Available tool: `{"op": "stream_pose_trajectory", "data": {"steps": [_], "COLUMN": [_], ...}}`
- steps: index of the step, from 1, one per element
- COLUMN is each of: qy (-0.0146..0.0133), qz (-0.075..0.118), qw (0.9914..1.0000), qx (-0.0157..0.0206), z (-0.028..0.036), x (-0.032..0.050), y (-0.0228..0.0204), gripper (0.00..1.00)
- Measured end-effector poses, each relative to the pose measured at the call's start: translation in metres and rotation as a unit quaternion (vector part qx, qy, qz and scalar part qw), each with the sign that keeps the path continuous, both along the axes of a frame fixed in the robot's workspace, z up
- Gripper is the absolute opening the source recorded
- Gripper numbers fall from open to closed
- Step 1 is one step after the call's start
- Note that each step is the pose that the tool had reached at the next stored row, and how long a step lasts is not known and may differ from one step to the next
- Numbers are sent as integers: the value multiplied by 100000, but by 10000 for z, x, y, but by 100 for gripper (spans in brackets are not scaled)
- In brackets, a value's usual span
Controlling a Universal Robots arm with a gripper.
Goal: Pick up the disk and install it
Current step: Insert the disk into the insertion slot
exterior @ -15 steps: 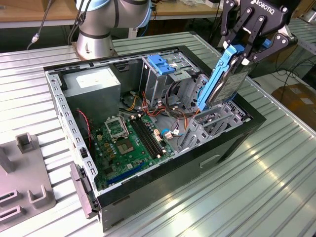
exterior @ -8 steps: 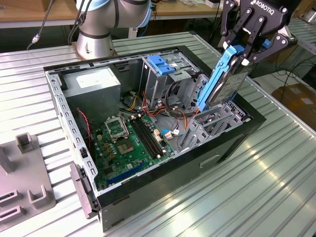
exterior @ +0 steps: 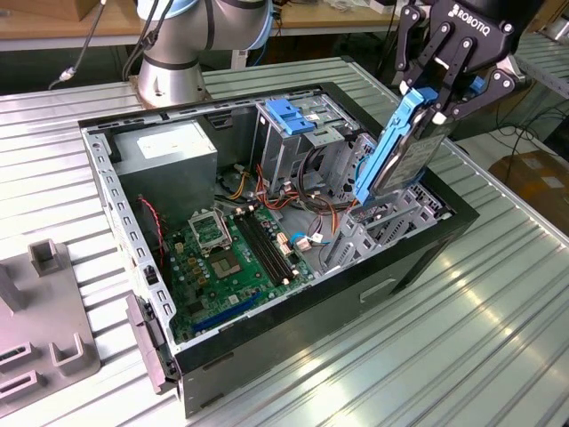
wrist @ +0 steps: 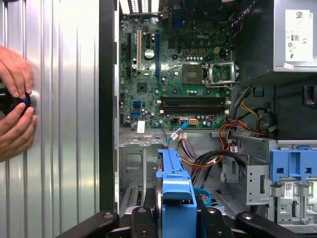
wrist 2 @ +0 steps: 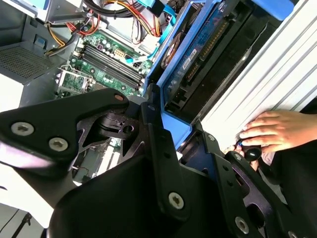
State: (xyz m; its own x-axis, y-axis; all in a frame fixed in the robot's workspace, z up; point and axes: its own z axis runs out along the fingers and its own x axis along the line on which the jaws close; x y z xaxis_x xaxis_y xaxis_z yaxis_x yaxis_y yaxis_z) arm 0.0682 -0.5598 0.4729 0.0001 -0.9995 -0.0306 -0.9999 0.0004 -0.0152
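Observation:
The disk (exterior: pixel 396 151), a dark drive in a bright blue carrier rail, hangs steeply tilted over the open computer case (exterior: pixel 293 325). Its lower end dips toward the metal bay (exterior: pixel 391 221) at the case's end on the exterior view's right. My gripper (exterior: pixel 436 96) is shut on the disk's upper end, one black finger on each side. In both wrist views the disk (wrist 2: pixel 198 54) (wrist: pixel 176 193) runs out from between the fingers of the gripper (wrist 2: pixel 171 134) (wrist: pixel 176 218), above the case interior.
Inside the case lie the green motherboard (exterior: pixel 231 253), the power supply (exterior: pixel 169 147), loose cables (wrist: pixel 208 161) and a drive cage topped by a blue bracket (exterior: pixel 293 116). A person's hands (wrist: pixel 15 99) hold a black knob on the ribbed table. Grey fixtures (exterior: pixel 44 302) stand at the exterior view's left.

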Motion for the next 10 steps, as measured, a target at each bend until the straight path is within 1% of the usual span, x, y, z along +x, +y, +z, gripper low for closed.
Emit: {"op": "stream_pose_trajectory", "data": {"steps": [1,3,5,10], "qy": [-3,-6,-5,16], "qz": [-1,-3,-2,-1], "qw": [100000,100000,100000,100000], "qx": [0,22,13,12], "z": [-5,-29,-47,-117], "x": [0,0,0,0], "y": [-8,-38,-49,-78], "gripper": [37,37,37,37]}}
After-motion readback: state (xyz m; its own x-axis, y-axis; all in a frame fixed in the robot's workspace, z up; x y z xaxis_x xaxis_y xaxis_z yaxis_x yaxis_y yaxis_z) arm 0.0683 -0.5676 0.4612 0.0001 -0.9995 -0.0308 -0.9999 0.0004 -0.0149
